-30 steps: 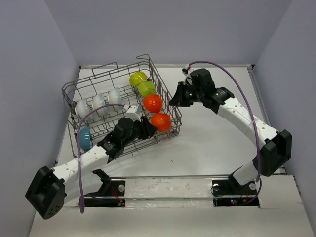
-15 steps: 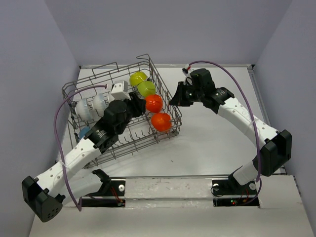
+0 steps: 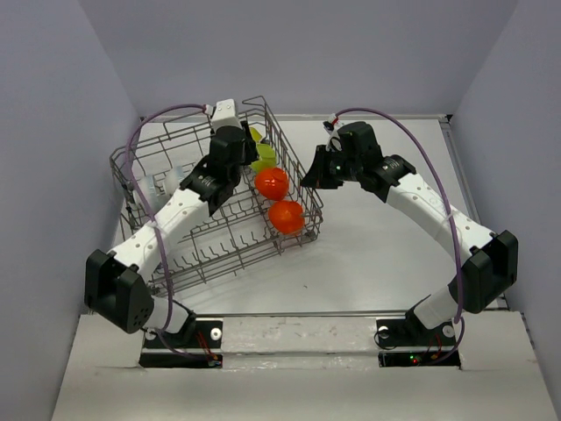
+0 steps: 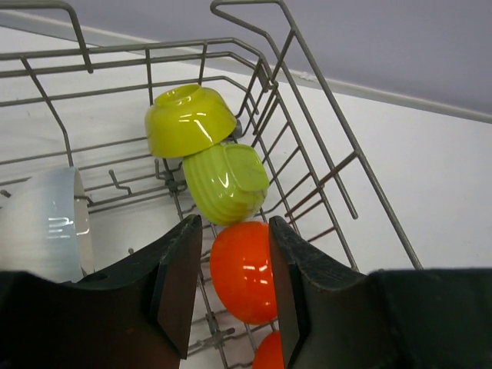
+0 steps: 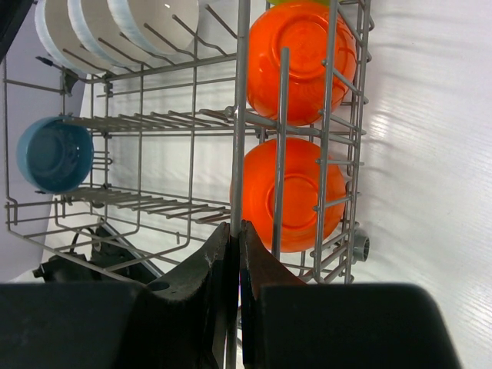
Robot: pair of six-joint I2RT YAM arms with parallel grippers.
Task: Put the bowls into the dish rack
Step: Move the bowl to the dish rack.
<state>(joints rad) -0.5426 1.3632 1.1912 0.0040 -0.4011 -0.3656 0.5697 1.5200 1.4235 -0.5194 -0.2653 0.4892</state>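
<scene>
The blue bowl [image 5: 54,154] and two orange bowls [image 5: 296,192] are sitting nearest in the rack [image 5: 240,115], white bowls [image 5: 84,27] and two green bowls [image 4: 188,119] farther back, so loading is looking finished (no bowl is showing on the table [image 3: 377,254]). The left gripper [image 4: 232,227] is hovering spread and empty by the green ones, while the right gripper [image 5: 236,227] is pinching a rack wire.

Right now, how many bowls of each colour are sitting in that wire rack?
White bowls: 3
Orange bowls: 2
Yellow-green bowls: 2
Blue bowl: 1
Total: 8 bowls, all in the dish rack
</scene>
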